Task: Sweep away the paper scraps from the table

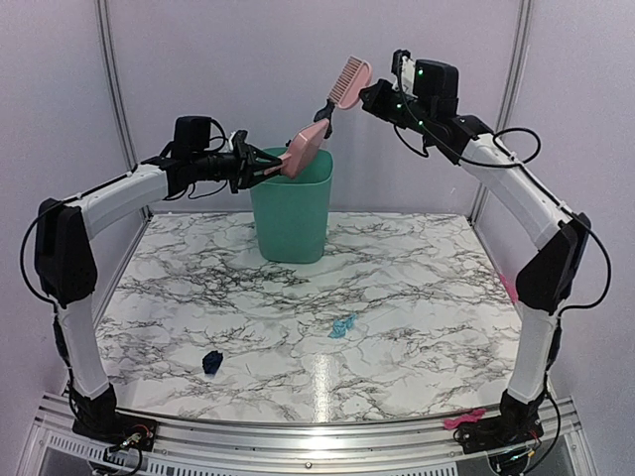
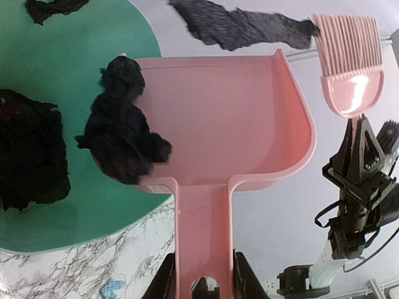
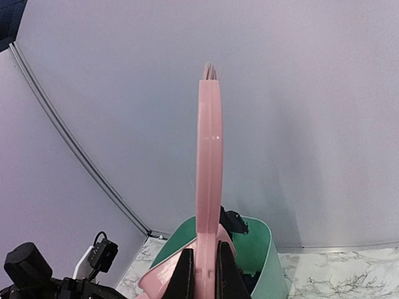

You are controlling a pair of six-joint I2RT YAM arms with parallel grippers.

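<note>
The left gripper [image 2: 202,277] was clamped on the flat handle of a pink plastic dustpan [image 2: 237,118], one jaw on either side of the handle. The pan was held out over a teal plastic bin [image 1: 293,213]. One black crumpled paper scrap [image 2: 121,124] clung to the pan's left wall, directly above the bin's mouth.

The right gripper [image 3: 204,268] was closed on the handle of a pink plastic comb-like brush [image 3: 209,156]. The brush was raised with its bristles pointing left, above and to the right of the pan and not touching it.

In the left wrist view a dark grey torn strip [image 2: 237,28] showed near the bristles. It hung from them. At least two dark pieces [image 2: 31,149] lay inside the bin.

The step in hand looked like emptying the pan. The clinging scrap probably needed a steeper tip, or a stroke of the brush, to drop. After that, both tools would have to go back down to the white marble-patterned table [image 1: 417,268] for another sweep.

Two scraps lay there, well apart in the front half. One was a dark navy crumpled scrap [image 1: 212,362] and the other a light-blue scrap [image 1: 342,325].

By count there were one dustpan, one brush, one bin, two scraps on the table and one on the pan.
</note>
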